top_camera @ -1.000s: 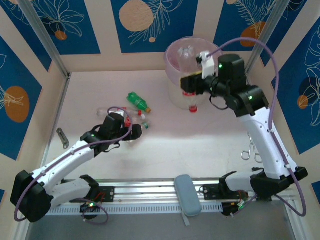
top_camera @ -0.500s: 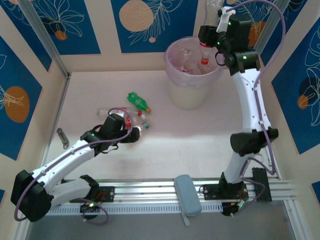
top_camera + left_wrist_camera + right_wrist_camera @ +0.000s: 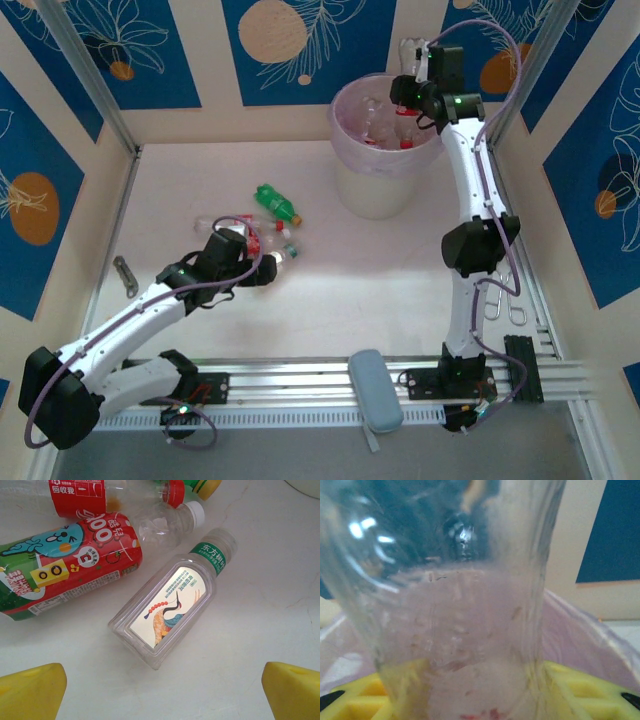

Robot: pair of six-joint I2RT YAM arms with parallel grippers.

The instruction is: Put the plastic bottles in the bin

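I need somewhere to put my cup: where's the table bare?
Bare: the middle stretch between the bin and the near rail, and the far-left corner. Crowded: around the bottles by the open left gripper.

One bin (image 3: pixel 380 195). Four bottles lie on the table (image 3: pixel 330 290): green bottle (image 3: pixel 277 203), red-label bottle (image 3: pixel 77 495), cartoon bottle (image 3: pixel 70 565), flat bottle (image 3: pixel 172 602). One held bottle (image 3: pixel 460 605). Those inside the bin are too jumbled to count.
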